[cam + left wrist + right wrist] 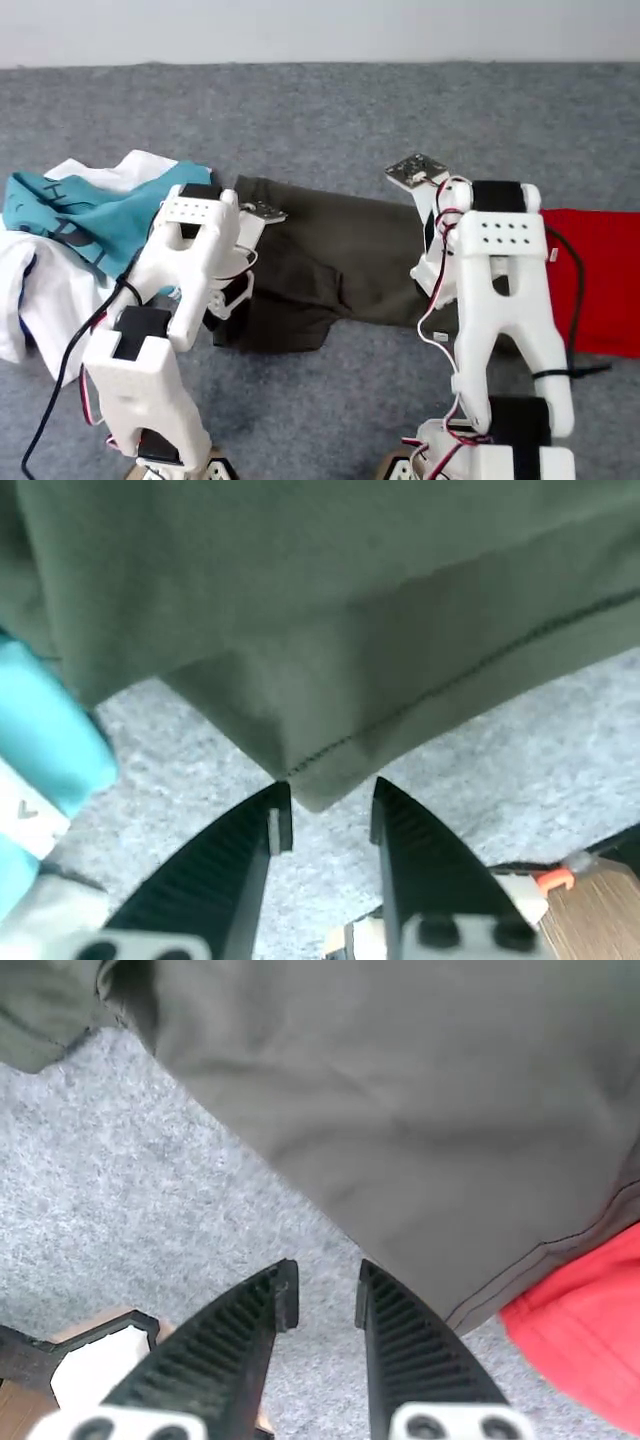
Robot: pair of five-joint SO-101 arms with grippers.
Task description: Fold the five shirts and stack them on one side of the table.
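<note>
An olive shirt (330,255) lies crumpled in the middle of the grey carpet, between the two white arms. My left arm (185,255) stands over its left edge. In the left wrist view my left gripper (330,810) is open, and a hemmed corner of the olive shirt (320,780) sits right at its fingertips. My right arm (495,260) stands over the shirt's right edge. My right gripper (325,1295) is open with bare carpet between its fingers, just short of the olive shirt (420,1140). A red shirt (600,280) lies flat at the right.
A teal shirt (90,215) rests on a heap of white shirts (45,290) at the left edge. Teal cloth (45,745) lies close beside the left gripper. The red shirt (585,1345) borders the olive hem near the right gripper. Grey carpet (320,110) stretches behind.
</note>
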